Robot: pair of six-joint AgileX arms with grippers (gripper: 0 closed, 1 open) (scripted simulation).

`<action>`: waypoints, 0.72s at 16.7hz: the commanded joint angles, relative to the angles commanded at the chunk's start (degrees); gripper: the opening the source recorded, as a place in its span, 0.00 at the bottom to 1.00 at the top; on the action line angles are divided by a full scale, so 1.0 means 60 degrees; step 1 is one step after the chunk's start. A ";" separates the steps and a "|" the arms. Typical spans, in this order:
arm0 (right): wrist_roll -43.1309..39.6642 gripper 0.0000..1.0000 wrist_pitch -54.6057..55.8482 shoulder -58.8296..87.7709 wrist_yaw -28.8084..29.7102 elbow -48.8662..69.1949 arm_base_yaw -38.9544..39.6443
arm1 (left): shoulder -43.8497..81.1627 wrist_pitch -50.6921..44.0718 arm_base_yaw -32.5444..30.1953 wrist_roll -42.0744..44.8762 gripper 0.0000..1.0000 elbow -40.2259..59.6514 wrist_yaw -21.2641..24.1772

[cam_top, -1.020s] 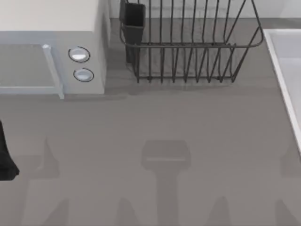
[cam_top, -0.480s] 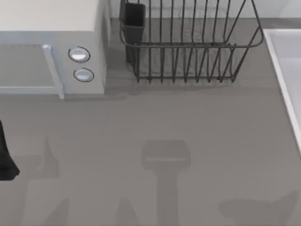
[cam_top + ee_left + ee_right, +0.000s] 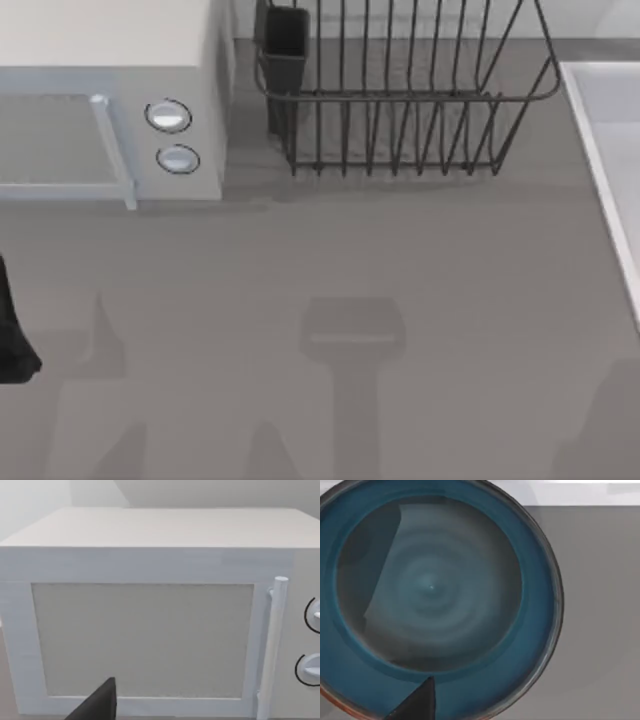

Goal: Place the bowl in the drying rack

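While the drying rack (image 3: 405, 95) stays put, countertop shadows shifted.

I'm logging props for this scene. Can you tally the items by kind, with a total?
Microwave: 1
Drying rack: 1
Dark rectangular cup at the rack's corner: 1
Bowl, seen close under the right wrist camera: 1
Total: 4
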 joint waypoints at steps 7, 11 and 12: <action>-0.0367 1.00 -0.0672 0.0934 -0.0065 0.0797 -0.0375 | 0.0000 0.0000 0.0000 0.0000 1.00 0.0000 0.0000; -0.0325 1.00 -0.0278 0.1034 -0.0062 0.0471 -0.0329 | 0.0000 0.0000 0.0000 0.0000 1.00 0.0000 0.0000; -0.0312 1.00 0.0044 0.1143 -0.0064 0.0248 -0.0324 | 0.0000 0.0000 0.0000 0.0000 1.00 0.0000 0.0000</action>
